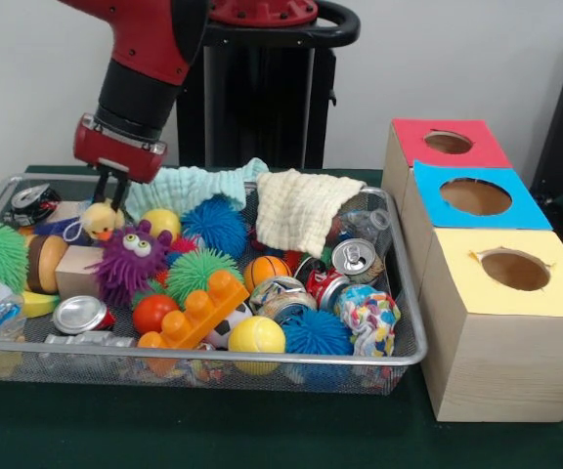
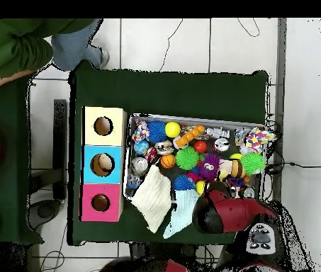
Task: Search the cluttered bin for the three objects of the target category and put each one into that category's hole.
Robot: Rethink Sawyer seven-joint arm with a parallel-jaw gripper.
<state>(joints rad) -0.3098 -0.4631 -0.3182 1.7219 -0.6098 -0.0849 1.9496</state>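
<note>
Right now, in the front view, you are looking at the gripper (image 1: 117, 189) hanging low over the back left corner of the wire bin (image 1: 411, 322), its dark fingers right by the top of a small yellow duck toy (image 1: 100, 223). Whether the fingers are spread or closed, and whether they are touching or holding the duck, you cannot tell. The task does not name the category, but cans look a likely guess: one silver can (image 1: 79, 314) is lying near the front left rim, below and toward you from the gripper, and a cluster of cans (image 1: 352, 257) is sitting toward the right end beside the cream cloth (image 1: 299, 208), well apart from the gripper. The three boxes are standing just right of the bin on the green tabletop (image 1: 262, 430), with the yellow box (image 1: 501, 322) nearest you, then the blue box (image 1: 472, 200) and the red box (image 1: 445, 145).

Turning to the overhead view, you are seeing the red arm (image 2: 223, 211) covering the bin edge nearest the robot, hiding the gripper. The boxes (image 2: 103, 163) are lining the bin's far short side from there, so anything picked up is facing a carry across the bin's full length. A person's sleeve (image 2: 14, 46) is showing at the top left.
</note>
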